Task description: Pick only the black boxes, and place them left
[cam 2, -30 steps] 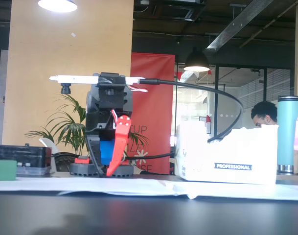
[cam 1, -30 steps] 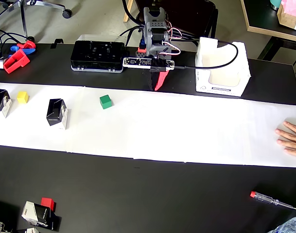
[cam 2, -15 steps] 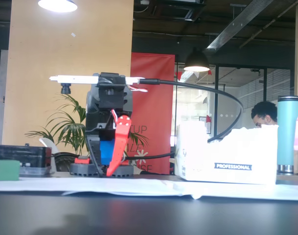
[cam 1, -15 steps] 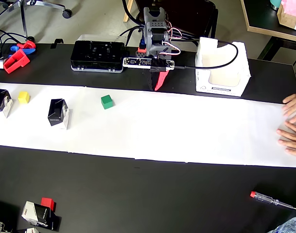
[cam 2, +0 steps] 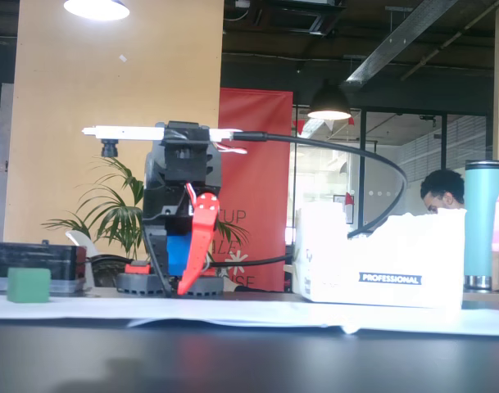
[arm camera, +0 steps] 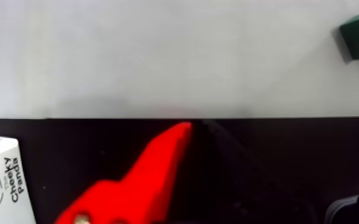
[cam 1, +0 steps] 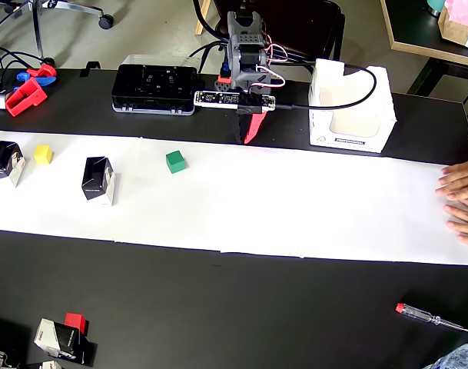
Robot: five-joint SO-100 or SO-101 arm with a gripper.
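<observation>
arm parked at the far edge, jaws pressed together, holding nothing.

in the overhead view the gripper (cam 1: 249, 137) rests by the paper strip (cam 1: 295, 200). two black boxes (cam 1: 98, 180) (cam 1: 6, 162) stand on the strip's left end, with one yellow cube (cam 1: 42, 154) between them and one green cube (cam 1: 175, 161) to their right. the white box (cam 1: 349, 108) far right looks empty. two hands (cam 1: 463, 201) press the strip's right end.
</observation>
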